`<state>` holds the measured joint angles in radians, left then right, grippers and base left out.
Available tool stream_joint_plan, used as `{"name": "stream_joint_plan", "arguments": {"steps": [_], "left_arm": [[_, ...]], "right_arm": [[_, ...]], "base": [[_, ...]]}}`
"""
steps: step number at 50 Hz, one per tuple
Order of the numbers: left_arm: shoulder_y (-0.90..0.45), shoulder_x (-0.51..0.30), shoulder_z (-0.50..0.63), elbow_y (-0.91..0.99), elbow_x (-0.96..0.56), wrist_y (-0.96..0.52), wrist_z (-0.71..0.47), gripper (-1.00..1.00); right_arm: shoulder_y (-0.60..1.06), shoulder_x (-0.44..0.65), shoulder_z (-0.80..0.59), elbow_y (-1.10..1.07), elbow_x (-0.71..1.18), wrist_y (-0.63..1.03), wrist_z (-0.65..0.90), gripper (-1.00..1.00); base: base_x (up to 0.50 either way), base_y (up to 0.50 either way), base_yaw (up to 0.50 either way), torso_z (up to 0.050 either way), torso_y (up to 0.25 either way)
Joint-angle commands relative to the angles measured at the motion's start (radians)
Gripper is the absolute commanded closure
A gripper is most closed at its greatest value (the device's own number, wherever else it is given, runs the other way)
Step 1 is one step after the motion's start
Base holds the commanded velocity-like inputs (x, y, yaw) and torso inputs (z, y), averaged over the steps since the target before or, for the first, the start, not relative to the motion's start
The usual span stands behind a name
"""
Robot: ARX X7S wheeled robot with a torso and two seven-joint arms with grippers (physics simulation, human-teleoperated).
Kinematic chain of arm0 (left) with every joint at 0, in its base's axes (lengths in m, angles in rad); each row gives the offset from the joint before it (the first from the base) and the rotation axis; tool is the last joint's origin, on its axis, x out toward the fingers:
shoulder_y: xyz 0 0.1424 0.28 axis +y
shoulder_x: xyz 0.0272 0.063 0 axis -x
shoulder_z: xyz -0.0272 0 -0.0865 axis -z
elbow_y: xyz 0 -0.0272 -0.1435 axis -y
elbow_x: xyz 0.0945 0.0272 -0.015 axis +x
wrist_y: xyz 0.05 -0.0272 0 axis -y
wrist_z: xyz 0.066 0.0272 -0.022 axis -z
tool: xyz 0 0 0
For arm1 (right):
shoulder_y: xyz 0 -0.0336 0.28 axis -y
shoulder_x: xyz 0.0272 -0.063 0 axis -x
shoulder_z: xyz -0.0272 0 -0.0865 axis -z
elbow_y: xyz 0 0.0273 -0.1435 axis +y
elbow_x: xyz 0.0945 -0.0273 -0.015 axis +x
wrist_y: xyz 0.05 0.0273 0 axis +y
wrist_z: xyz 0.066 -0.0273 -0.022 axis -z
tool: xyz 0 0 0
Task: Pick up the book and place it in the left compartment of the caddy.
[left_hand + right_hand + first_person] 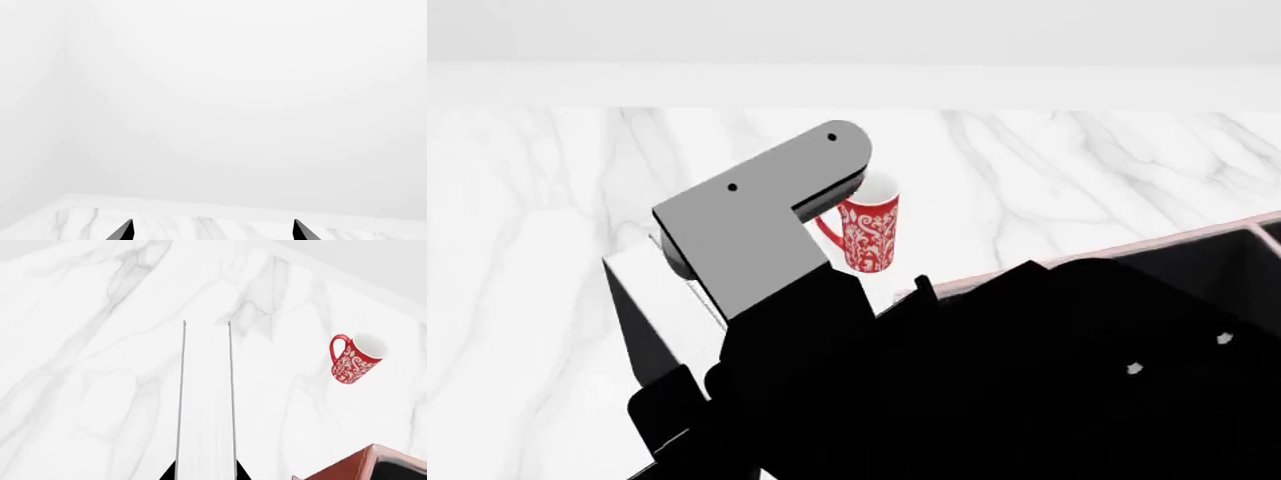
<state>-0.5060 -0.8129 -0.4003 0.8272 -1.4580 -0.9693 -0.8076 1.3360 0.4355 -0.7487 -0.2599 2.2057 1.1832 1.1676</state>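
Observation:
The book [205, 400] stands edge-on between the jaws of my right gripper [205, 472], which is shut on it; its white page edge faces the wrist camera. In the head view the book's black cover [641, 330] shows left of my right arm [761, 220], above the table. A corner of the reddish-brown caddy [347, 467] lies off to one side of the book, and its rim [1174, 243] shows at the right. My arm hides most of its black inside, so I cannot make out the left compartment. My left gripper [212, 232] is open and empty.
A red patterned mug [868, 235] stands upright on the white marble table [534, 250], just behind my right arm and left of the caddy. The same mug [353, 360] shows in the right wrist view. A white wall runs along the table's far edge.

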Motion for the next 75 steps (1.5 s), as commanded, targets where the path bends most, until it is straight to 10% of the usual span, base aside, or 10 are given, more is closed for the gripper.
{"name": "stream_joint_plan", "arguments": {"steps": [1, 75], "left_arm": [[0.001, -0.003, 0.006, 0.002, 0.003, 0.003, -0.001, -1.00], [0.007, -0.015, 0.040, 0.014, 0.016, 0.024, -0.011, -1.00]], "right_arm": [[0.050, 0.081, 0.017, -0.053, 0.147, -0.053, 0.087, 1.00], [0.261, 0.550, -0.043, -0.023, 0.388, -0.086, 0.238, 1.00]], "base": [[0.00, 0.00, 0.00, 0.000, 0.000], [0.00, 0.00, 0.00, 0.000, 0.001]]}}
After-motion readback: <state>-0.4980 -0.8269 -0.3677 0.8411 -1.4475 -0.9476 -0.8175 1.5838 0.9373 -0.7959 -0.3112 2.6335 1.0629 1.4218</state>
